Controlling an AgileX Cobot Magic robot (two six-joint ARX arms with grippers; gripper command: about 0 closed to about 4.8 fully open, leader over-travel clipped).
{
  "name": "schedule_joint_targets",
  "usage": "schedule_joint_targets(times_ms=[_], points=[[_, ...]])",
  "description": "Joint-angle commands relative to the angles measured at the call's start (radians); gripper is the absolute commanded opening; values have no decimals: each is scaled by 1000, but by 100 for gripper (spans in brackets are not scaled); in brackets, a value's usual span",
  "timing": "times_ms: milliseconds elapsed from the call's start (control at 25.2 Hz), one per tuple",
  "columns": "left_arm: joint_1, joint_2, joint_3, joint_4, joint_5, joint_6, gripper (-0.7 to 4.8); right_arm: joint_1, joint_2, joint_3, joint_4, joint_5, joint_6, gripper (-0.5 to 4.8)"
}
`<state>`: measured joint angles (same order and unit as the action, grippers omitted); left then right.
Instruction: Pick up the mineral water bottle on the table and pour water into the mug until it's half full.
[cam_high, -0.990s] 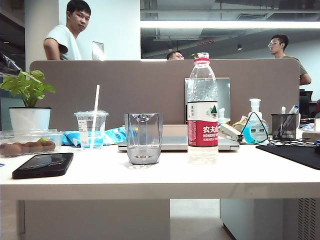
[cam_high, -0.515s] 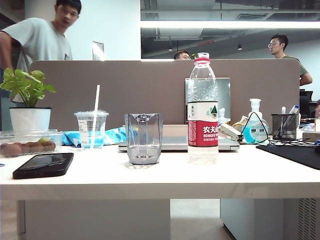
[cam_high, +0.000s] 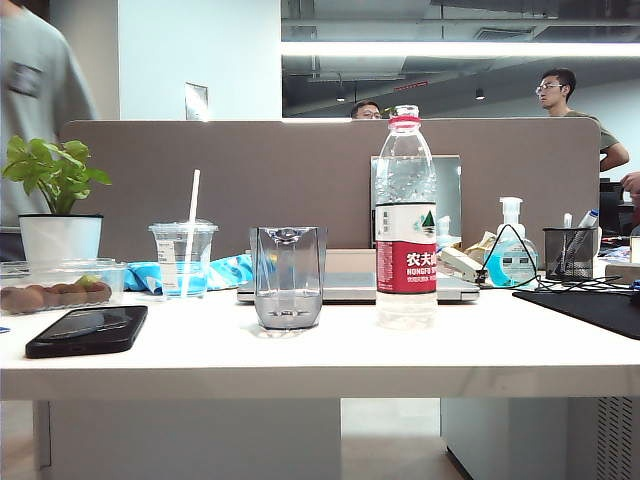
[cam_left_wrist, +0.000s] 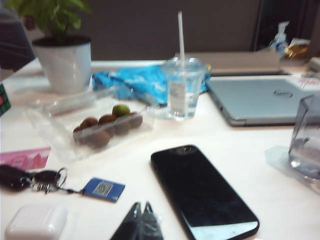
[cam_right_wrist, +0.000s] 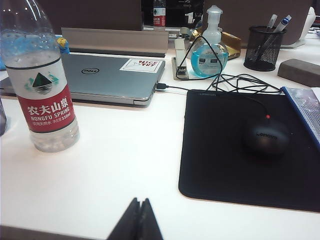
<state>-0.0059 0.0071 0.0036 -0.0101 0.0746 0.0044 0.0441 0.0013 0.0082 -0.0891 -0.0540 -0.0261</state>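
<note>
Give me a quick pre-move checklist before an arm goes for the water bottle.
1. Mineral water bottle upright on the table: ok.
2. Bottle cap off: ok, open for pouring.
3. Mug upright, apart from the bottle: ok.
4. Right end effector shut, holding nothing, short of the bottle: not ok, must open first.
5. Left end effector shut, empty, near the phone: ok.
6. Laptop close behind the bottle, spill risk: cannot tell.

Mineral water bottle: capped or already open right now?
Already open. The mineral water bottle stands upright on the table with a red neck ring; no cap sits on top.
</note>
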Motion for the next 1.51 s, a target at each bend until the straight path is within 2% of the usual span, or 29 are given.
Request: schedule_joint_targets(times_ms=[40, 119, 238, 436, 515, 713, 753, 1506], points=[[31, 0, 5, -5, -11, -1, -4, -1, -1, -8, 11, -1, 2, -1], [63, 0, 5, -13, -11, -1, -4, -1, -1, -8, 10, -1, 2, -1], [62, 0, 5, -18, -51, -11, -4, -1, -1, -8, 10, -1, 2, -1], [61, 0, 5, -64, -51, -17, -4, 0, -1, -8, 10, -1, 2, -1], [61, 0, 5, -72, -31, -17, -4, 0, -1, -8, 10, -1, 2, -1], [60, 0, 5, -63, 128, -23, -4, 0, -1, -8, 10, -1, 2, -1], [60, 0, 5, -63, 136, -23, -4, 0, -1, -8, 10, -1, 2, -1], [60, 0, 5, -63, 135, -23, -4, 0, -1, -8, 10, -1, 2, -1]])
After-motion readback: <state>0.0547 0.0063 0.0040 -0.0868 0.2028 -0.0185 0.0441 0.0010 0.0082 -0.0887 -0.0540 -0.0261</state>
